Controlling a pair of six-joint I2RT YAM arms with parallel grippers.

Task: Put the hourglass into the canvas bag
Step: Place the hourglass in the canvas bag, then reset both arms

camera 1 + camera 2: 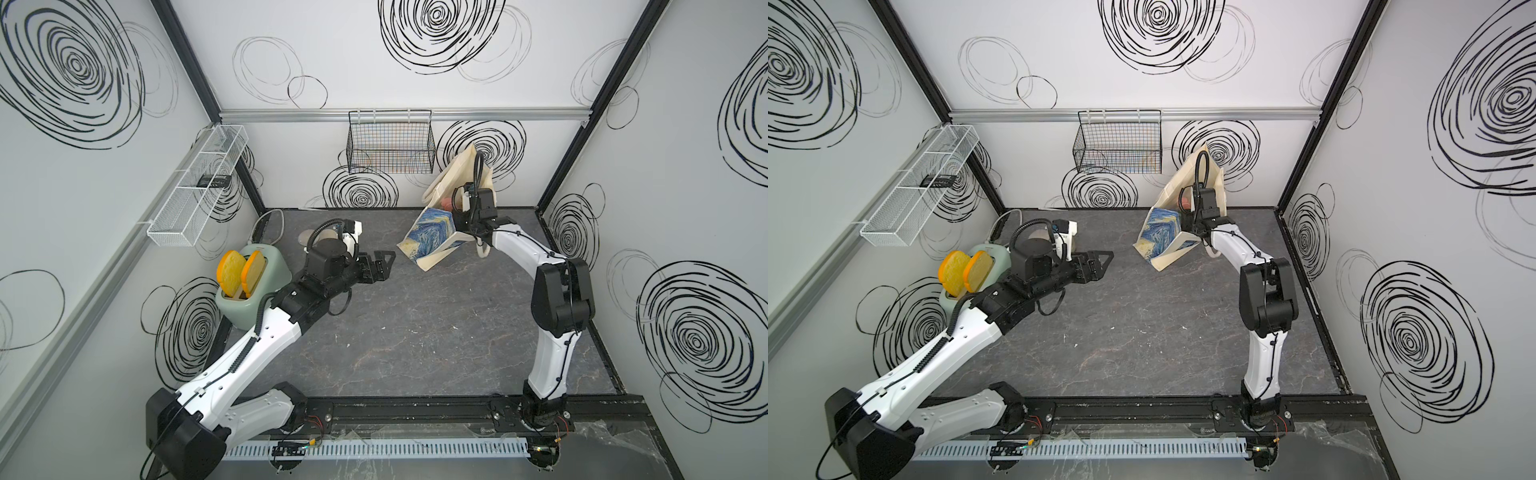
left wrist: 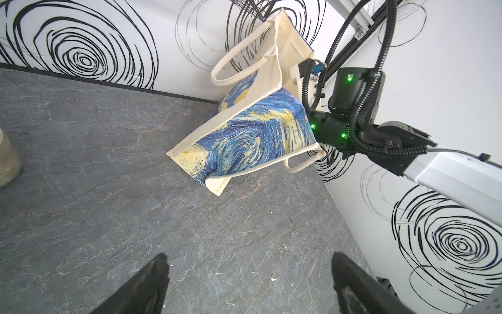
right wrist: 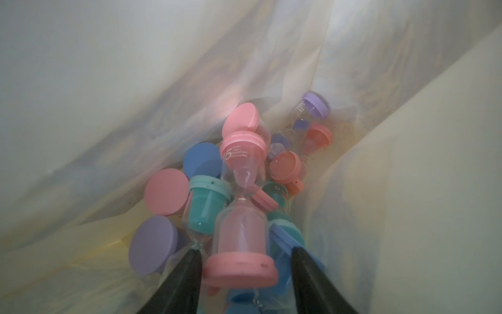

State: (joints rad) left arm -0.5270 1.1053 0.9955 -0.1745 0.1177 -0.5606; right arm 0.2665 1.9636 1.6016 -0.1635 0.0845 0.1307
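In both top views the right arm reaches into the mouth of the one cream canvas bag with the blue-and-yellow swirly print. The bag stands tilted on the dark marbled worktop, and its cloth hides the arm's tip and most of what is inside. The left pincer hangs over the worktop, well apart from the bag.

In the left wrist view we see its two jaws wide apart and empty; the bag's inside is out of sight.

The right wrist view is dim and soft. Here the pink-capped clear-glass hourglass lies inside the bag on a pile of other hourglasses. These are pink, teal, blue and purple, at least five, but overlap stops us counting them firmly. Its near cap lies between the parted jaws of the right pincer, which grips nothing; a gap shows on one side.
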